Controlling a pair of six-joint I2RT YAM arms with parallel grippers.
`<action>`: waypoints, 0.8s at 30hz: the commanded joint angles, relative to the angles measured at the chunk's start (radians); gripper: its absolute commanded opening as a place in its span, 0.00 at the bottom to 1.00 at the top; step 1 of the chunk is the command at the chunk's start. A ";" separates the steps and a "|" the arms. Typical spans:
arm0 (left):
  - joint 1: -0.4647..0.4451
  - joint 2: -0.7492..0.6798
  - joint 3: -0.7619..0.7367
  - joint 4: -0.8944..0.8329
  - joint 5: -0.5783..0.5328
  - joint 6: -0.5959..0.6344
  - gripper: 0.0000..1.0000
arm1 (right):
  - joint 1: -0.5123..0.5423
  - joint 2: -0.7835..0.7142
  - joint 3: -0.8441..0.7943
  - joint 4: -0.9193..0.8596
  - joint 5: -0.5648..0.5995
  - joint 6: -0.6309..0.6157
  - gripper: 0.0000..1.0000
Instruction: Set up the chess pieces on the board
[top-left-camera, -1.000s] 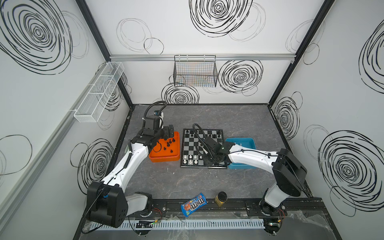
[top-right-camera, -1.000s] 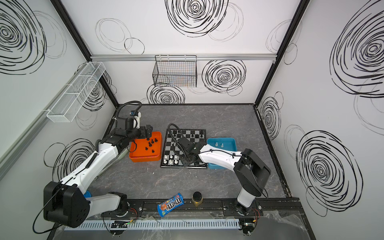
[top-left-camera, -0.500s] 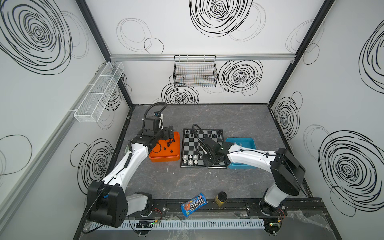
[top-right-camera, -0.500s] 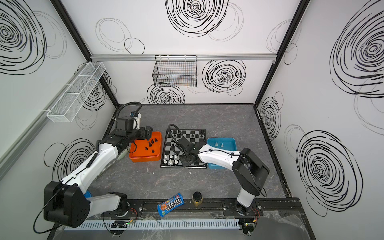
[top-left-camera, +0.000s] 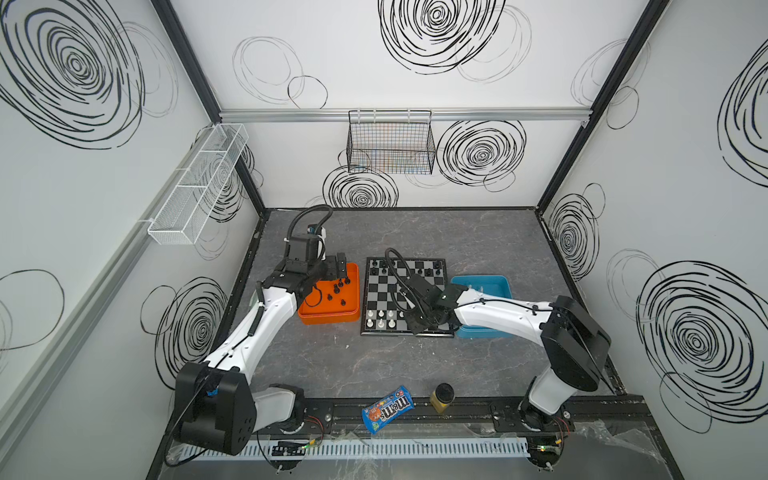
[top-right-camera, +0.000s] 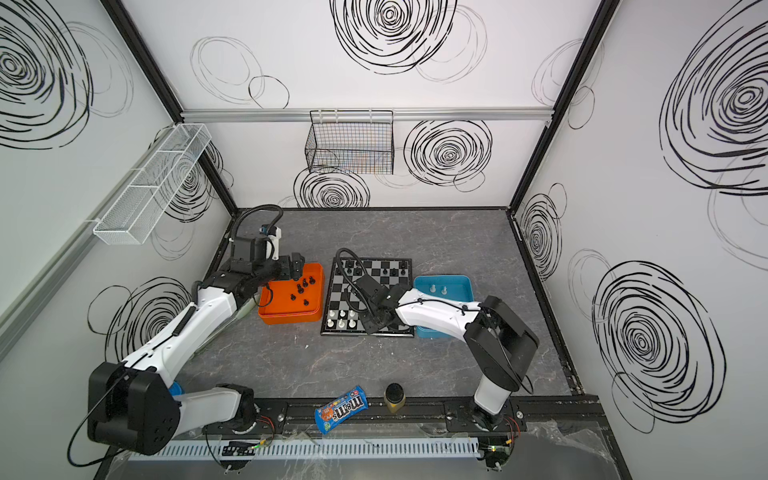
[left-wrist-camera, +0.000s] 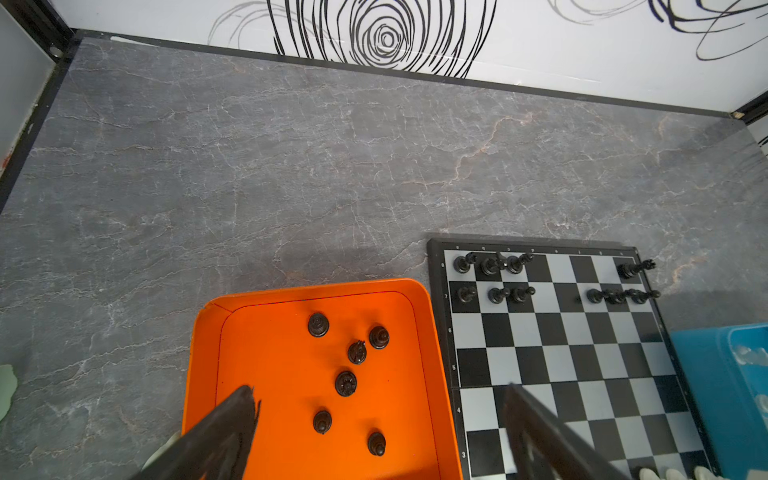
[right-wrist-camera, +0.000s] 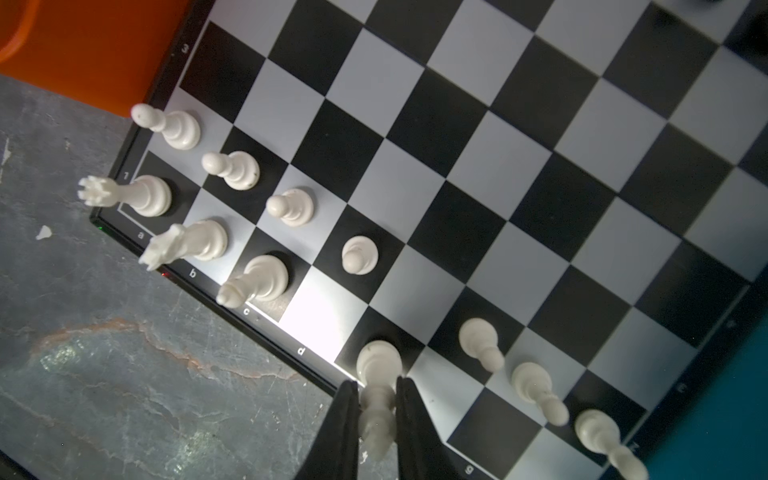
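- Between the narrow jaws of the right gripper stands a tall white piece, held on both sides, its base on a dark square of the board.
- Beside it stand other white pieces.
- Under the left gripper, wide open and empty, black pieces are in the orange tray.

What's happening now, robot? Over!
Left hand open over orange tray. Right hand shut on white piece, standing on board. Nothing blocking.
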 joint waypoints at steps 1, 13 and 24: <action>0.010 -0.019 -0.008 0.024 0.007 -0.005 0.96 | 0.007 0.012 -0.016 0.019 0.016 0.014 0.20; 0.010 -0.015 -0.006 0.026 0.010 -0.006 0.96 | 0.007 0.014 -0.021 0.042 0.016 0.019 0.21; 0.012 -0.019 -0.011 0.026 0.010 -0.007 0.96 | 0.007 0.022 -0.020 0.043 0.014 0.016 0.21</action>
